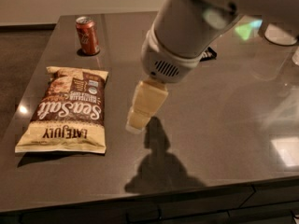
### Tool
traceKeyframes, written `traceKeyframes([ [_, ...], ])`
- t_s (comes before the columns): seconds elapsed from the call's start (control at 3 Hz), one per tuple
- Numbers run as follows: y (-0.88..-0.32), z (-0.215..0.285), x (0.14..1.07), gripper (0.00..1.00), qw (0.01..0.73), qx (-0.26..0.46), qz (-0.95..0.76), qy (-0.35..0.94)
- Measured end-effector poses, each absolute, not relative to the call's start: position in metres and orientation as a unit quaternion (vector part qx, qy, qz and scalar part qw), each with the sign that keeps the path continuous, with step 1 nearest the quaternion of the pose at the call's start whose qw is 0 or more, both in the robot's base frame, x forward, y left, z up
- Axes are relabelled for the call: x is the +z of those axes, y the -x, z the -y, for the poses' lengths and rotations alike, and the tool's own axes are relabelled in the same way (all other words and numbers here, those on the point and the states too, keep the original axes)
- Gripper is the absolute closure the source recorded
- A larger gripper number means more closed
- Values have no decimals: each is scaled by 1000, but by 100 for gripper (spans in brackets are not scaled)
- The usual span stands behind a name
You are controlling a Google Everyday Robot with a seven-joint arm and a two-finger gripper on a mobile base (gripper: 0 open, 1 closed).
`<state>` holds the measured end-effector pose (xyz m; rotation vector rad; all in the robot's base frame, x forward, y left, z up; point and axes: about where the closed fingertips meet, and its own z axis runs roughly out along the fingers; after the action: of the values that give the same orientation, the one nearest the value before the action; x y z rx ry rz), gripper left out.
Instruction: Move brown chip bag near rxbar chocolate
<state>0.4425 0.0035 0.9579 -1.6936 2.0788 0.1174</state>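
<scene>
The brown chip bag lies flat on the left part of the dark table, with "Sea Salt" script on its brown middle and cream ends. The rxbar chocolate is a small black bar at the back, mostly hidden behind my arm; only its right end shows. My gripper hangs above the table's middle, a short way right of the bag and not touching it. Nothing is in it.
A red-brown soda can stands at the back left, behind the bag. A white object sits at the far right edge. The table's front edge runs along the bottom of the view.
</scene>
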Motion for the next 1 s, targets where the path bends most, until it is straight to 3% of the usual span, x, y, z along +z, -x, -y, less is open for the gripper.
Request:
traceKeyframes([
  [1.0, -452, -98, 894, 0, 256, 46, -767, 586],
])
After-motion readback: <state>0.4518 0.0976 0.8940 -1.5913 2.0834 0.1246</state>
